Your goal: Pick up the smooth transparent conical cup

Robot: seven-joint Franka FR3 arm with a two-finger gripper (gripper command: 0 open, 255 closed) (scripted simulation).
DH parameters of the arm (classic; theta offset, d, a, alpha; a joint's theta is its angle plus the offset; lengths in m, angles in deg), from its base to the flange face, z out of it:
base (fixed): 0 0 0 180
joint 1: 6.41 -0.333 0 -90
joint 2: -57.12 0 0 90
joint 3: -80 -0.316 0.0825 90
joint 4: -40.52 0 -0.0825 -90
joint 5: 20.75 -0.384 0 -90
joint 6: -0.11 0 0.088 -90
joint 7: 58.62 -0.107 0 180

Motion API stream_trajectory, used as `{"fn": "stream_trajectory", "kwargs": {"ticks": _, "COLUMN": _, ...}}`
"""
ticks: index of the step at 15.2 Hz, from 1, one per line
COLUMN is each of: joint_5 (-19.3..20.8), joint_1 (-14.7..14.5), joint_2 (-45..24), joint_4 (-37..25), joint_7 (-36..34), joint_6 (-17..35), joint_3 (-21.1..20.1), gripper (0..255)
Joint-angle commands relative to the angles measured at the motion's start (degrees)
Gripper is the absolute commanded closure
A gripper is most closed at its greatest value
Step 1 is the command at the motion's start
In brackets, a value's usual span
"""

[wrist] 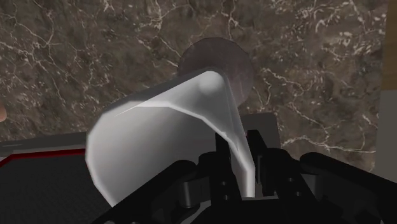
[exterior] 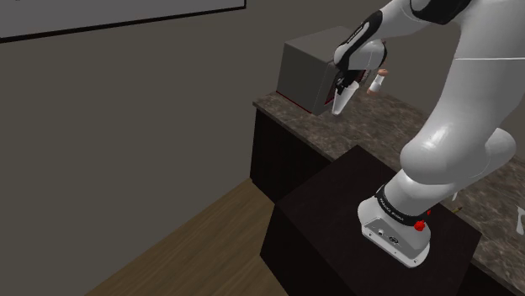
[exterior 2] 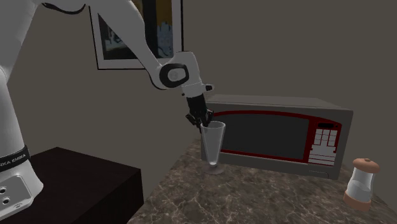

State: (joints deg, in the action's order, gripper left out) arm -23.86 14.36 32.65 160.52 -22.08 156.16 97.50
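Observation:
A clear conical cup on a small round foot stands on the dark marble counter, just in front of the microwave. My black gripper comes down from above at the cup's rim, on the side toward the arm. In the wrist view the gripper is shut on the cup, with one finger inside the rim and one outside, pinching its wall. In the shoulder view the gripper and the pale cup hang over the counter's far end. The foot seems to rest on the counter.
A grey microwave with a red-trimmed door sits directly behind the cup. A small shaker stands farther along the counter. My dark stand abuts the counter. A framed picture hangs on the wall.

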Motion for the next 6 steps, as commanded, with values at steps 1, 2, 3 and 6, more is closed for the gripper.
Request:
{"fn": "stream_trajectory", "kwargs": {"ticks": 1, "joint_5": 0.5, "joint_1": -0.3, "joint_2": 1.2, "joint_4": -0.1, "joint_7": -0.2, "joint_6": -1.3, "joint_3": 0.4, "gripper": 255}}
{"fn": "stream_trajectory", "kwargs": {"ticks": 2, "joint_5": 0.7, "joint_1": -0.5, "joint_2": 1.8, "joint_4": -0.2, "joint_7": -0.3, "joint_6": -1.9, "joint_3": 0.6, "gripper": 255}}
{"fn": "stream_trajectory", "kwargs": {"ticks": 3, "joint_5": 0.9, "joint_1": -0.6, "joint_2": 2.4, "joint_4": -0.2, "joint_7": -0.5, "joint_6": -2.5, "joint_3": 0.8, "gripper": 255}}
{"fn": "stream_trajectory", "kwargs": {"ticks": 6, "joint_5": 1.2, "joint_1": -0.8, "joint_2": 3.0, "joint_4": -0.3, "joint_7": -0.6, "joint_6": -3.2, "joint_3": 1.0, "gripper": 255}}
